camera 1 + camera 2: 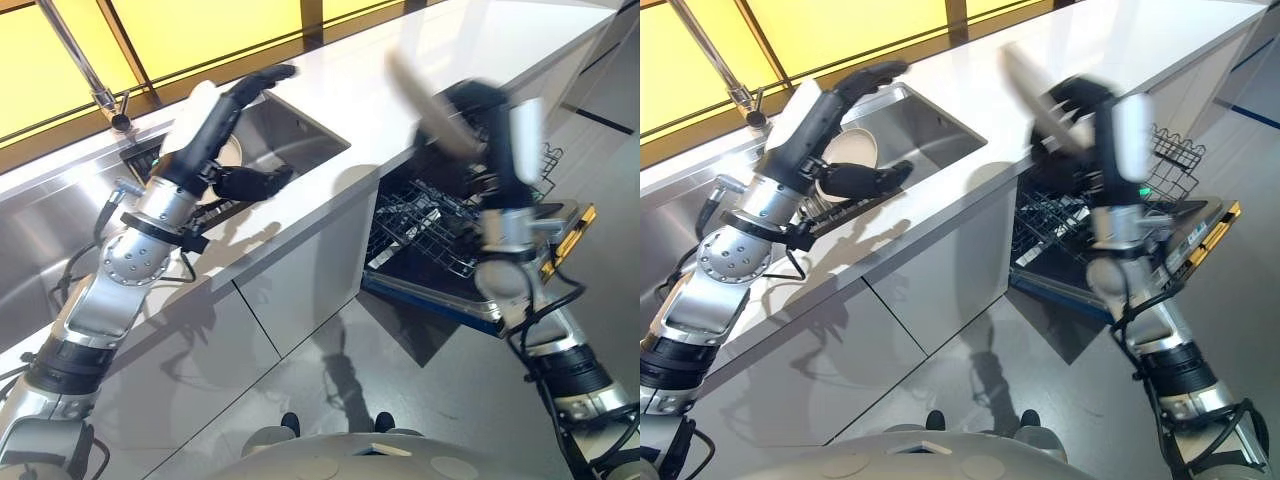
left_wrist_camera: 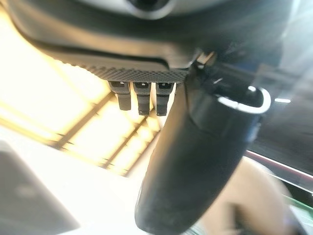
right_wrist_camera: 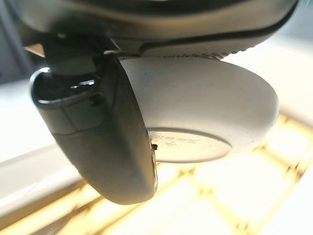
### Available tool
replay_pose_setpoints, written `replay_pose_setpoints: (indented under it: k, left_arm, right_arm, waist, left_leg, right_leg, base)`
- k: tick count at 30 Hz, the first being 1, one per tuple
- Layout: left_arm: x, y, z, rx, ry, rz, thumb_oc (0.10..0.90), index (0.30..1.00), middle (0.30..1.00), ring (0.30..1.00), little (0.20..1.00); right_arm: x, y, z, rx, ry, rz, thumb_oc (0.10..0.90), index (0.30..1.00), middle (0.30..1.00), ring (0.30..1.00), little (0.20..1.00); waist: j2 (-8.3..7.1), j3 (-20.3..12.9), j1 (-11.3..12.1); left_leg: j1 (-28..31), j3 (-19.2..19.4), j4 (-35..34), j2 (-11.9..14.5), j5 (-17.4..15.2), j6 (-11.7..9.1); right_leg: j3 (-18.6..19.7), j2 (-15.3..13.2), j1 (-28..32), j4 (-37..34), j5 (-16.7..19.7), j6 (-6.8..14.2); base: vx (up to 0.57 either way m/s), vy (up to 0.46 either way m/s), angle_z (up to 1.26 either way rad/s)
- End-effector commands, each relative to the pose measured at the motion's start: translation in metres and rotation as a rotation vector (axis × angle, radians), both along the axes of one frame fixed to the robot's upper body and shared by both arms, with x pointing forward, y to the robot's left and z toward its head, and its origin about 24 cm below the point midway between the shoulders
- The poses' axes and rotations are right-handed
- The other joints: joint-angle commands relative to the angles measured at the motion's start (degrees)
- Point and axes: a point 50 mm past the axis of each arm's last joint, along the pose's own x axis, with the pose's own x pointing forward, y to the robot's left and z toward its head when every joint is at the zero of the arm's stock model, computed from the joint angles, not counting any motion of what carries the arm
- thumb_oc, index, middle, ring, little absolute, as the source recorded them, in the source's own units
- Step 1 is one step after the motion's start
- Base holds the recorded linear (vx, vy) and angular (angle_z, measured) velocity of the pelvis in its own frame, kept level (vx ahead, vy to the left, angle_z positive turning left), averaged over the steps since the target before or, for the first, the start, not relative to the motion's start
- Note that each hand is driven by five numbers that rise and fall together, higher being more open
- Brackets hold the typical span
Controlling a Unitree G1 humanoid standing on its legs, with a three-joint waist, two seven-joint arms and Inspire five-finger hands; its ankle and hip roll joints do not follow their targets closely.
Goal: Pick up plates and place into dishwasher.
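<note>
**— Where is the plate right now?**
— My right robot hand [image 1: 1080, 115] grips a plate [image 3: 205, 122], thumb on one face and fingers across the other. I carry it tilted, above the open dishwasher [image 1: 470, 300], with the rack [image 1: 430, 225] below it. A second plate [image 1: 852, 150] sits in the sink [image 1: 930, 125], on the far side of the dishwasher along the counter [image 1: 420, 70].

**— And your left?**
— My left robot hand [image 1: 215, 125] hangs over the sink with fingers spread and nothing in them, thumb low near that second plate.

**— What worries you about the drop into the dishwasher?**
— The grip, first. I judge it a pinch near the rim, and the plate is smooth, so a quick swing of the wrist could let it slide out. If it falls, it hits the rack's wires or the dishwasher door and could chip.

**— Anything else?**
— The angle. The plate has to go edge-first between the rack's tines. If I bring it down too flat, it will ride on top of the wires, and letting go then leaves it lying loose or tipping over.

**— And the counter?**
— Its edge is just above the dishwasher. Coming in too high or too close, the rim could knock it and twist in my grip.

**— The left side?**
— Less risk, but a careless reach into the sink could clip the faucet [image 1: 85, 70] beside it or push the plate away.
</note>
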Motion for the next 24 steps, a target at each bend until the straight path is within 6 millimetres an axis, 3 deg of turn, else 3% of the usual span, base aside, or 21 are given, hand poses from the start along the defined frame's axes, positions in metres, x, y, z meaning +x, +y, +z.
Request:
replay_pose_setpoints:
  k: [1,7,12,17,24]
  left_arm:
    - [-0.001,0.024,0.032,-0.033,-0.141,0.074,0.800,0.900,0.900,0.900,0.900]
    - [-0.001,0.049,0.034,-0.043,-0.120,0.156,0.800,0.900,0.900,0.900,0.900]
    - [-0.001,0.062,0.037,-0.032,-0.101,0.190,0.800,0.900,0.900,0.900,0.900]
    - [-0.003,0.075,0.039,-0.016,-0.085,0.236,0.800,0.900,0.900,0.900,0.900]
    - [-0.007,0.086,0.039,0.007,-0.079,0.277,0.800,0.900,0.900,0.900,0.900]
  right_arm:
    - [0.001,-0.024,0.062,-0.036,-0.247,-0.112,0.100,0.300,0.300,0.300,0.200]
    - [0.001,-0.084,0.055,0.034,-0.103,-0.336,0.100,0.300,0.300,0.300,0.200]
    - [-0.004,-0.121,0.038,0.087,0.056,-0.450,0.100,0.300,0.300,0.300,0.200]
    - [-0.014,-0.150,0.013,0.086,0.257,-0.556,0.100,0.300,0.300,0.300,0.200]
    - [-0.022,-0.173,-0.004,0.078,0.478,-0.638,0.100,0.300,0.300,0.300,0.200]
  waist:
    - [-2.01,-3.62,1.34]
    - [-2.40,-3.40,2.55]
    - [-2.38,-2.84,3.26]
    - [-2.23,-1.63,3.78]
    - [-1.98,0.51,5.23]
  left_leg:
    - [0.30,0.59,2.33,-3.99,-7.86,3.19]
    - [0.00,-0.82,2.79,-3.60,-7.59,2.92]
    - [-0.39,-2.40,3.32,-3.14,-7.26,2.60]
    - [-1.09,-4.48,4.69,-2.59,-6.96,2.10]
    - [-2.76,-7.71,6.84,-2.13,-6.17,0.35]
  right_leg:
    - [-2.00,1.10,0.97,2.60,-5.61,1.57]
    - [-3.83,0.94,1.26,4.41,-6.96,1.18]
    - [-5.42,0.83,1.02,7.07,-8.56,0.73]
    - [-6.93,0.85,0.64,9.97,-10.28,-0.05]
    - [-8.57,1.16,1.19,9.89,-10.66,-1.21]
  base:
    - [0.08,-0.060,0.19]
    - [0.09,-0.080,0.17]
    - [0.09,-0.094,0.24]
    - [0.11,-0.130,0.27]
    - [0.09,-0.115,0.24]
